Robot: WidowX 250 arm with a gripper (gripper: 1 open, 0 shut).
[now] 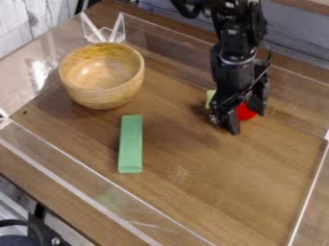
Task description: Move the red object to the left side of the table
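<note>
The red object [248,110], a small round red toy fruit with a green tip at its left, lies on the right part of the table [193,154]. My gripper [237,112] points almost straight down over it. Its jaws are open and stand on either side of the fruit. The black fingers [222,106] hide most of the fruit, and only its right side shows. I cannot tell whether the fingers touch it.
A wooden bowl [102,75] sits at the back left. A flat green block [131,143] lies lengthwise near the middle. Clear plastic walls [77,187] edge the tabletop on all sides.
</note>
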